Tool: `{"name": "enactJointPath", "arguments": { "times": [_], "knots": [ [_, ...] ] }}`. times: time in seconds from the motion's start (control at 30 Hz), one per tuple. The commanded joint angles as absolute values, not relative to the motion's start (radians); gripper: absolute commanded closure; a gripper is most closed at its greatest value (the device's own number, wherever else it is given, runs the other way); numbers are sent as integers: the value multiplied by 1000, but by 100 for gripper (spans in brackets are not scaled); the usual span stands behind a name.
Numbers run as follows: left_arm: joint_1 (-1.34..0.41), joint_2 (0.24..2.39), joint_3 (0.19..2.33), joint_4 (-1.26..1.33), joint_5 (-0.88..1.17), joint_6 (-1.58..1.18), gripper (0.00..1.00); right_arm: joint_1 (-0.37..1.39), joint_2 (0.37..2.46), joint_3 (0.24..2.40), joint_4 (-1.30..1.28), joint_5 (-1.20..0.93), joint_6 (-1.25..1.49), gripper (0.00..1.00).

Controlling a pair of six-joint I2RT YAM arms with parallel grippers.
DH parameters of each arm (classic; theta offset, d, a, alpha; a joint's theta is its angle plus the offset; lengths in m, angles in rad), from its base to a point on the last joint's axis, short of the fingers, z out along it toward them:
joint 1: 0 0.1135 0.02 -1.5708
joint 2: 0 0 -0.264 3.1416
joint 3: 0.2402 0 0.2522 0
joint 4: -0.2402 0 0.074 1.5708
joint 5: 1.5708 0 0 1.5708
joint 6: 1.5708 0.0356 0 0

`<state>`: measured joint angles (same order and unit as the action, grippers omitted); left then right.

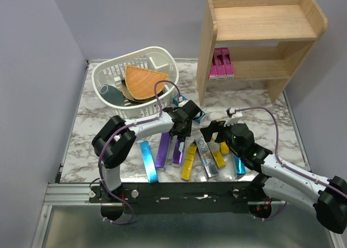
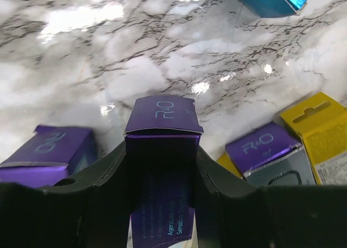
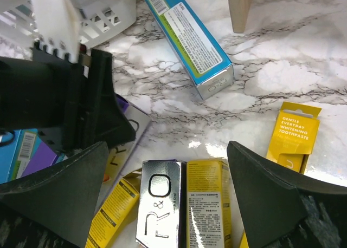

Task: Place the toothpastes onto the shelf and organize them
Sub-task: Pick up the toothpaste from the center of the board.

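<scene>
One glossy purple toothpaste carton [image 2: 162, 115] sat clamped in my left gripper [image 2: 161, 167]; my right gripper [image 3: 168, 177] stood wide. A level lift to the far pale wooden shelf [image 1: 206, 53] seemed best.

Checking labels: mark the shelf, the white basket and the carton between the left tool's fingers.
shelf [image 1: 263, 21], top external view, top board.
white basket [image 1: 107, 74], top external view, left wall.
purple carton [image 2: 162, 115], left wrist view, end flap.

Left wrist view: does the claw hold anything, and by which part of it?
Yes: the left claw is closed on a purple toothpaste carton, pressing its two long sides near the end flap.
</scene>
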<state>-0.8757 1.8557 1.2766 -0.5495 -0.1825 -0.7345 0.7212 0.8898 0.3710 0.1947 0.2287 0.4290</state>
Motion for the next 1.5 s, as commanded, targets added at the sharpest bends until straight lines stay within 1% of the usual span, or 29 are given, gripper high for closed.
{"name": "enactJointPath", "arguments": {
  "times": [0.0,0.13,0.27,0.4,0.63,0.8,0.9,1.13,1.27,1.47],
  "knots": [
    [-838,1642,1214,-493,-261,-782,61,730,856,334,281,149,422,1],
    [-805,1505,1122,-384,-267,-865,62,730,825,299,362,72,405,1],
    [-767,1350,965,-220,-270,-1000,62,732,789,252,468,-44,400,1],
    [-755,1269,879,-92,-302,-1142,62,744,766,218,570,-115,393,0],
    [-755,1197,775,61,-324,-1282,62,799,772,213,632,-173,356,0],
    [-758,1158,701,187,-324,-1357,62,833,834,230,644,-130,376,0],
    [-758,1141,673,227,-339,-1384,62,862,865,244,621,-71,385,0],
    [-765,1127,638,304,-353,-1414,62,920,928,271,627,-6,388,1],
    [-775,1132,615,354,-360,-1431,62,946,953,279,643,83,391,5],
    [-788,1132,589,414,-368,-1457,62,969,936,276,653,150,402,11]
  ]
}}
